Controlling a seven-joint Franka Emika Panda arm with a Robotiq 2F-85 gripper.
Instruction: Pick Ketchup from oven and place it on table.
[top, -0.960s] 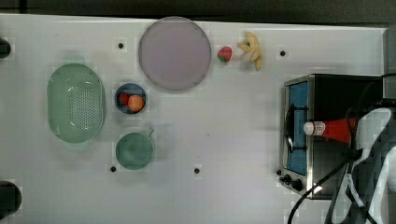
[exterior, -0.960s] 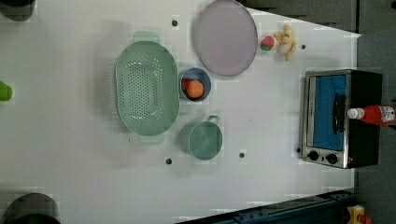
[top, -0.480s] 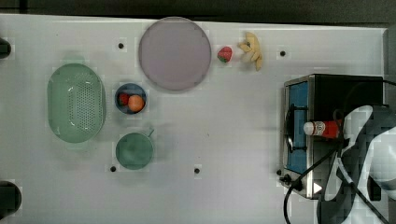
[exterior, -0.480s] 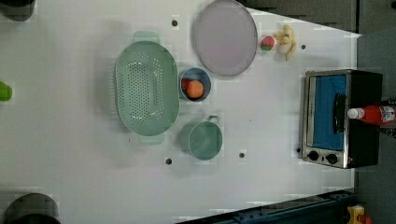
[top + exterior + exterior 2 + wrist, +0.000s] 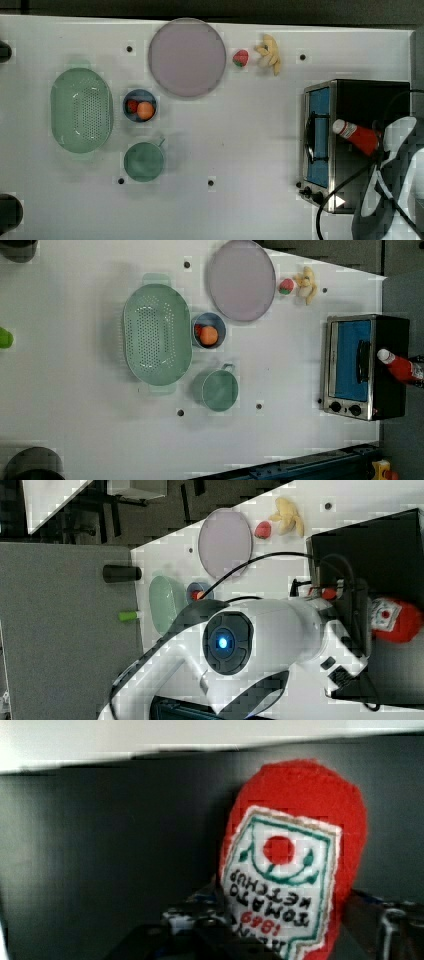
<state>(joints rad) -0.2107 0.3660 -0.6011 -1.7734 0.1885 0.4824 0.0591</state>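
Note:
The ketchup [image 5: 356,136], a red bottle with a white cap, lies at a slant on the black top of the oven [image 5: 320,145], at the top view's right on the white table [image 5: 250,150]. In the left view the ketchup [image 5: 400,366] pokes out over the oven [image 5: 350,365]. My gripper [image 5: 295,930] is closed around the bottle's lower body, a finger on either side of the label [image 5: 280,880]. In the right view the white arm reaches across, and the gripper [image 5: 367,625] meets the ketchup [image 5: 397,620].
A purple plate [image 5: 186,56], a strawberry [image 5: 240,58] and a banana [image 5: 269,54] lie along the top view's upper edge. A green colander [image 5: 81,110], a blue bowl of fruit [image 5: 140,105] and a green mug [image 5: 144,161] stand at the top view's left. Black cables [image 5: 345,185] trail over the oven.
The jaws have narrowed onto the ketchup. The bottle lay straight across the oven top and is now slanted, its cap swung toward the top view's top. The arm has shifted slightly.

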